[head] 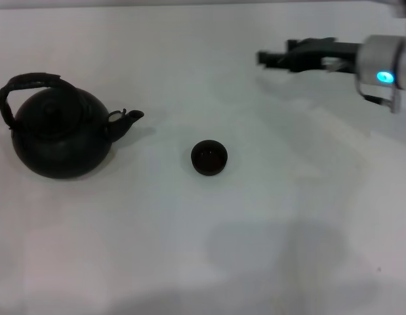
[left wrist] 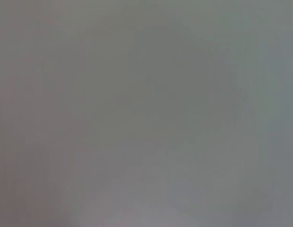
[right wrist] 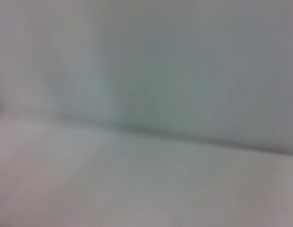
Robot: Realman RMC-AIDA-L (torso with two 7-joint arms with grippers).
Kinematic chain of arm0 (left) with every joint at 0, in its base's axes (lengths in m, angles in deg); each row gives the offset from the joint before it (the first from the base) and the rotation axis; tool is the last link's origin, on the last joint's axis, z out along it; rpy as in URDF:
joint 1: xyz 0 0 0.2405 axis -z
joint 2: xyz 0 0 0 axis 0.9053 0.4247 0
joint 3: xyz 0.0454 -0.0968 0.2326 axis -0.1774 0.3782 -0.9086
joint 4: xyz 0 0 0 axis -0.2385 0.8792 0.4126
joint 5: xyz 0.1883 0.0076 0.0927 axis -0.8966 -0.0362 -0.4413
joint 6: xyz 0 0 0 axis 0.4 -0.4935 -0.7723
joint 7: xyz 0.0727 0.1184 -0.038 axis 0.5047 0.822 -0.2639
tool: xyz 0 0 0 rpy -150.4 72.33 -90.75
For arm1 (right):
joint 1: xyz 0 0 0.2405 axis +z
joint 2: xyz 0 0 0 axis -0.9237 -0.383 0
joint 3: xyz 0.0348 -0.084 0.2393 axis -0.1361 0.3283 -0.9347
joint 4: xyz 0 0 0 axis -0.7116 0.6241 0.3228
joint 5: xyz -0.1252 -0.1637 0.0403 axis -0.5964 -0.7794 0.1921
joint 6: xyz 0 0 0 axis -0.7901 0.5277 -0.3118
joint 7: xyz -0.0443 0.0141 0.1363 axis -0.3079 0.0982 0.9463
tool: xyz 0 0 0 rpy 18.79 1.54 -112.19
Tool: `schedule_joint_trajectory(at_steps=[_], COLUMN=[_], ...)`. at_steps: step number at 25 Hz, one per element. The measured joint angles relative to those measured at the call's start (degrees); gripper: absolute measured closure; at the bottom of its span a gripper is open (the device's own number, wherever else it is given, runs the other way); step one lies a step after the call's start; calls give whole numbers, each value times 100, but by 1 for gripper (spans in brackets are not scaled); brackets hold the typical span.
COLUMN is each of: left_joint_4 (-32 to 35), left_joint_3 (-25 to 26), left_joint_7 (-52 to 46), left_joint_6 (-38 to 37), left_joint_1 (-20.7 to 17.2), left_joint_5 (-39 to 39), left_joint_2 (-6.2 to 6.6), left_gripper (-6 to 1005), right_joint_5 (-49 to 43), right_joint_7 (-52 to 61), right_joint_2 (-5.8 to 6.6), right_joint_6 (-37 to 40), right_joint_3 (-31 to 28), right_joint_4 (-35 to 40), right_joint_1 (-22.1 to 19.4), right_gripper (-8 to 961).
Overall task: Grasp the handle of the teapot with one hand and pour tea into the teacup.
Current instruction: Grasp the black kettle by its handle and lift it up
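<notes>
— Well, what do we have on the white table (head: 268, 249)?
— We see the teapot (head: 58, 134) near its left edge, handle (head: 25, 85) arched over the lid, spout facing the teacup (head: 209, 157) at the middle.
— And the right gripper (head: 265, 58)?
— Near the far right corner, well apart from both; we cannot tell whether it is parted.

Both wrist views are blank blur; the right gripper (head: 267, 58) fingers are indistinct.

Plain white tabletop (head: 189, 262) — soft shadows
</notes>
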Motion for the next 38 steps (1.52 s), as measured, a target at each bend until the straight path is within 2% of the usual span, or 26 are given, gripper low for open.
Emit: schedule_joint_trajectory(at_steps=[4, 8, 9, 10, 11, 12, 16, 19, 23, 25, 32, 38], left_joint_4=[2, 0, 0, -1, -2, -3, -12, -14, -13, 20, 6, 33], left_joint_3=[-6, -32, -35, -41, -48, -53, -67, -69, -70, -70, -118, -804], left_joint_7=[0, 0, 0, 3, 9, 15, 39, 37, 53, 55, 59, 59], left_joint_6=[-15, -14, -11, -4, -2, -2, -32, -132, -433, -669, -870, -848], left_joint_1=[-31, -41, -42, -42, -42, -44, -175, -371, -660, -857, -1032, -834], left_joint_5=[-1, -44, -52, -73, -99, -128, -338, -395, -618, -967, -1485, -1614], left_joint_2=[0, 0, 0, 0, -2, -4, -9, -9, -12, -8, -19, -3], left_gripper=[353, 354, 354, 354, 354, 355, 355, 356, 356, 357, 358, 359], right_joint_5=[2092, 3785, 4029, 4029, 4454, 5417, 6593, 6893, 6910, 6920, 6931, 6938], right_joint_7=[-1709, -3458, -3944, -3944, -4736, -6315, -7824, -8038, -7919, -7911, -7852, -7757], right_joint_2=[5, 0, -4, -4, -11, -37, -57, -32, -27, -23, -4, -4], right_joint_6=[-112, -225, -246, -246, -297, -494, -649, -609, -596, -578, -369, -189], right_joint_3=[-648, -899, -905, -905, -914, -915, -927, -1251, -2183, -2716, -3071, -3234], right_joint_4=[-1011, -1813, -1941, -1941, -2176, -2700, -3221, -3259, -3335, -3365, -3343, -3362], right_joint_1=[-261, -386, -388, -388, -381, -336, -282, -308, -310, -278, -154, -65], right_gripper=[122, 123, 124, 124, 125, 125, 121, 117, 116, 116, 119, 121])
